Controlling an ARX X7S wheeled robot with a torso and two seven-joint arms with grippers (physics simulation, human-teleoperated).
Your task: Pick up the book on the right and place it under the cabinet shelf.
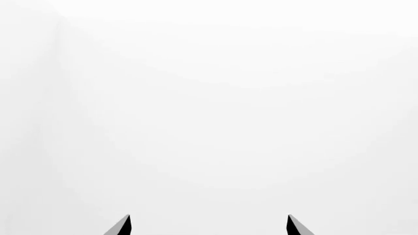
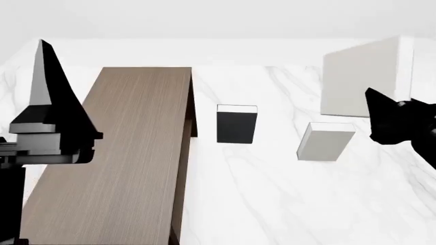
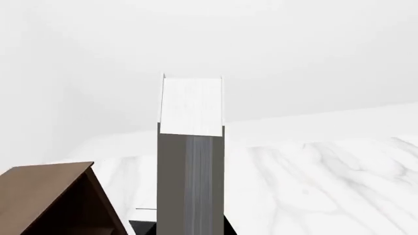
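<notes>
- Aloft at the head view's right, the book point(image 2: 358, 84) stands upright above the table point(image 2: 272, 194), held by the right pincer point(image 2: 381, 115).
- Left pincer point(image 1: 209, 226): jaws wide, holding nothing.
- Cabinet shelf point(image 2: 129, 153) stands left of a black book point(image 2: 236, 124) and a boxy grey book point(image 2: 325, 141).

tall wood-grain cabinet shelf point(image 2: 129, 153): dark brown, fine streaks. thin flat book point(image 2: 360, 79): pale grey-white, plain. boxy book point(image 2: 325, 141): pale grey. upright book point(image 2: 236, 124): black, white top. marble tabletop point(image 2: 272, 194): white, grey veins.
</notes>
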